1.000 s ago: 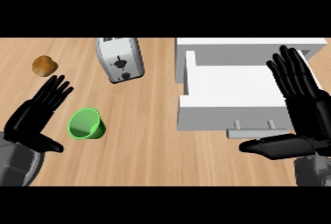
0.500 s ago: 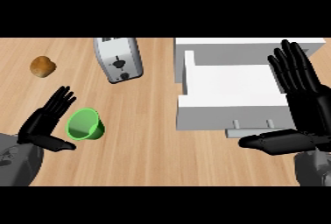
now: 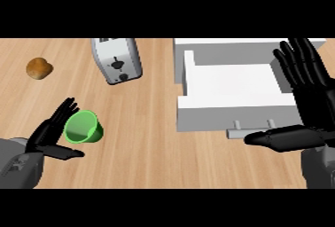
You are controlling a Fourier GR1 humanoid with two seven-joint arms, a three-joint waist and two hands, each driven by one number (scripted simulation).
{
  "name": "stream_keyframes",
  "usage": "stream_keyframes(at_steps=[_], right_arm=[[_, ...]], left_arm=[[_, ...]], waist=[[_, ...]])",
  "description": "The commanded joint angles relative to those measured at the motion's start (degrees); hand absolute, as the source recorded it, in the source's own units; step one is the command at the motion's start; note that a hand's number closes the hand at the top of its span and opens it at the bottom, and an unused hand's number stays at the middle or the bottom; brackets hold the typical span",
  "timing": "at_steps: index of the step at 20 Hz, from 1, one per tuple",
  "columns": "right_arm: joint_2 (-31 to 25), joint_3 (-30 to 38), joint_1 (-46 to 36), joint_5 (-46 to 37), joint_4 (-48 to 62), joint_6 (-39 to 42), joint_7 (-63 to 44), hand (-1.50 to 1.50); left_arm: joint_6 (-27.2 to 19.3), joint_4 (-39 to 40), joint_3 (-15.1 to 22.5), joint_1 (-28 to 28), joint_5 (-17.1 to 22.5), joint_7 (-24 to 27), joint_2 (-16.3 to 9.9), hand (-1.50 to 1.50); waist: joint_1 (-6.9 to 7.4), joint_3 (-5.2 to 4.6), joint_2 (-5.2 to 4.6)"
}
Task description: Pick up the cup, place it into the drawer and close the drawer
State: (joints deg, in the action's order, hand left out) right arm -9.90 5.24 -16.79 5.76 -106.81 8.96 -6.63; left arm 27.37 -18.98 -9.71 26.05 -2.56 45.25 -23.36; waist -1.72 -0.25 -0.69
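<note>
Head view: your left hand [image 3: 51,135], fingers spread, sits just beside the cup [image 3: 83,127], ungrasped. Right hand [image 3: 307,106] rests open over the drawer [image 3: 232,95]. Next, curl fingers round the cup.

I had a single view, from the robot's head, looking steeply down onto the wooden worktop [image 3: 150,102]. It sat close enough that both forearms entered from the lower edge. The toaster [image 3: 118,60] lay toward the far edge, and the open white drawer [image 3: 232,95] filled the right side. No second view overlapped it.
</note>
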Motion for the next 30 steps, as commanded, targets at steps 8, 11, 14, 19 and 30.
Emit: stream_keyframes(at_steps=[8, 11, 14, 19, 30], right_arm=[[-0.7, 1.1, -2.3, 1.9, 0.8, 0.7, -1.6, -1.5], [-1.4, 1.1, -3.3, 1.6, -0.1, 0.3, -3.7, -1.5], [-1.4, 0.8, 0.3, 2.0, -1.2, 2.0, -1.3, -1.5], [-1.4, 1.3, -0.9, 1.4, 1.3, 1.8, 0.1, -1.5], [-1.4, 1.1, -3.0, 0.2, 2.1, 0.4, -1.7, -1.5]], left_arm=[[3.7, 6.4, 0.2, 0.9, -1.6, 12.5, 0.9, -1.5], [1.6, 6.6, 0.7, 2.0, -2.0, 12.8, 3.6, -1.5], [2.2, 7.1, 0.5, 2.5, -1.8, 13.3, 3.2, -1.5], [2.6, 7.8, 0.4, 5.3, -1.8, 12.4, 3.9, -1.5], [7.9, 5.2, 2.1, 4.8, -2.1, 16.7, 6.5, 1.5]], waist=[[-0.52, -0.14, -0.35], [-0.49, -0.14, -0.22], [-1.21, -0.17, -0.41], [-1.13, -0.19, -0.71], [-0.23, -0.22, -0.55]])
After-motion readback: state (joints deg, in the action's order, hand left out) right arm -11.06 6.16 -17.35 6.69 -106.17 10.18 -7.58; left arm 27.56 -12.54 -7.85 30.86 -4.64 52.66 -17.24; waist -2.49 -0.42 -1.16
